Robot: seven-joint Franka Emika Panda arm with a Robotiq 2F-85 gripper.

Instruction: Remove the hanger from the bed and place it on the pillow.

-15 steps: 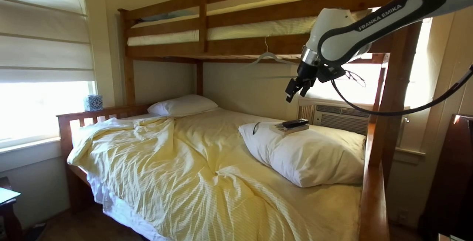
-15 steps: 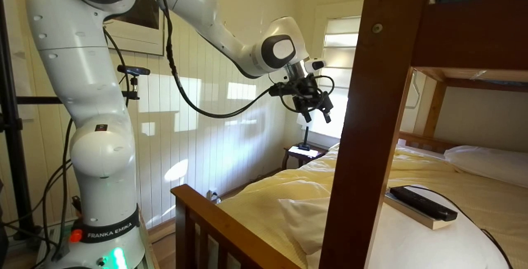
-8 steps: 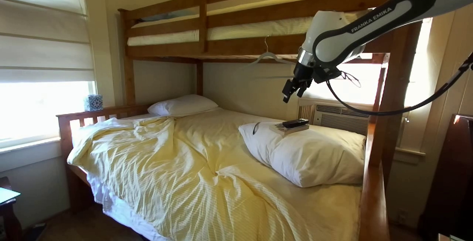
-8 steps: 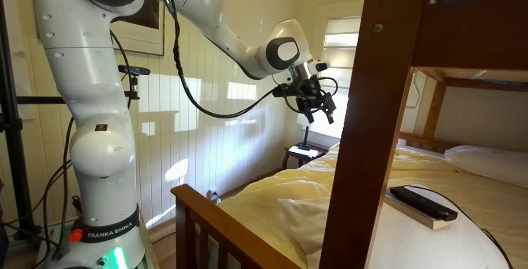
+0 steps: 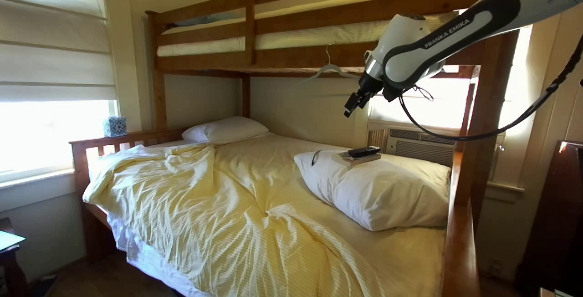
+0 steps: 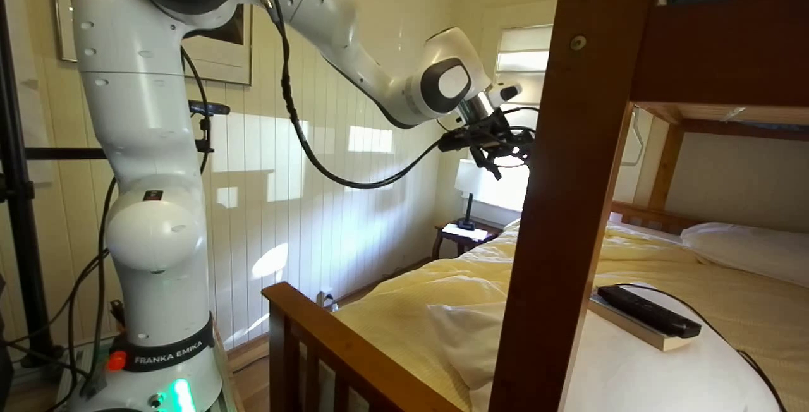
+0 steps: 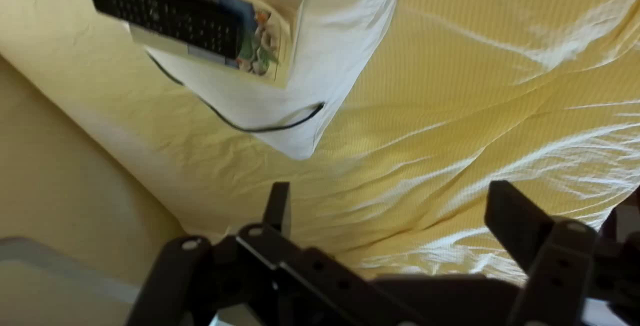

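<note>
The pale grey hanger (image 5: 329, 68) hangs by its hook from the upper rail of the wooden bunk bed (image 5: 205, 62). Its right end is hidden behind the arm in that exterior view. A blurred pale band in the wrist view (image 7: 65, 266) looks like part of the hanger. My gripper (image 5: 354, 108) is open and empty, right of the hanger and lower; the depth between them I cannot tell. In the wrist view its jaws (image 7: 390, 186) stand wide apart over the yellow sheets. The large white pillow (image 5: 387, 192) lies on the lower mattress, below the gripper.
A black remote (image 5: 364, 151) lies on a book (image 7: 280, 61) on the pillow, with a black cord (image 7: 260, 129) beside them. A bed post (image 6: 550, 210) stands near the gripper and partly hides it. A smaller white pillow (image 5: 227, 129) lies at the far end.
The arm has moved left towards the hanger in an exterior view, and the gripper has tilted up more level. In an exterior view it moved right, partly behind the post. The hanger has not moved.
</note>
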